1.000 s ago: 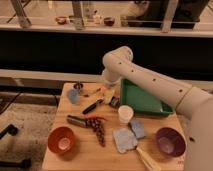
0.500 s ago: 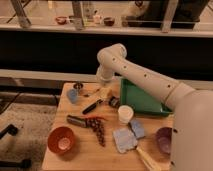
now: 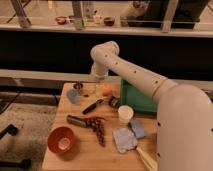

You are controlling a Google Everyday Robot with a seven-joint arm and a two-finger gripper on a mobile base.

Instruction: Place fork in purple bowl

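One: Where does the two-finger gripper (image 3: 97,86) sit?

Two: At the end of the white jointed robot arm (image 3: 130,75), high over the back of the light wooden table (image 3: 80,161), left of the middle. Its fingers stand apart, and I cannot see anything held between them.

One: And the small thin silvery metal fork (image 3: 87,94)?

Two: It lies flat on the table just left of the gripper, near the back edge, between a pale blue lump (image 3: 72,95) and a small orange object (image 3: 105,90). Whether the gripper touches it I cannot tell.

One: The round dark purple bowl?

Two: I cannot make it out; the arm's broad body covers the table's right front corner.

One: What else lies on the wood?

Two: A black-handled utensil with a red tip (image 3: 95,106) lies slantwise just in front of the fork. A green rectangular tray (image 3: 137,97) stands at the right rear, with a white paper cup (image 3: 125,114) upright just before it. A round orange-red bowl (image 3: 62,140) sits at the left front, well apart from the fork. A dark stubby cylinder (image 3: 75,120) and a dark red knobbly bunch (image 3: 97,131) lie mid-table, and two blue-grey cloth pads (image 3: 125,140) lie to their right.
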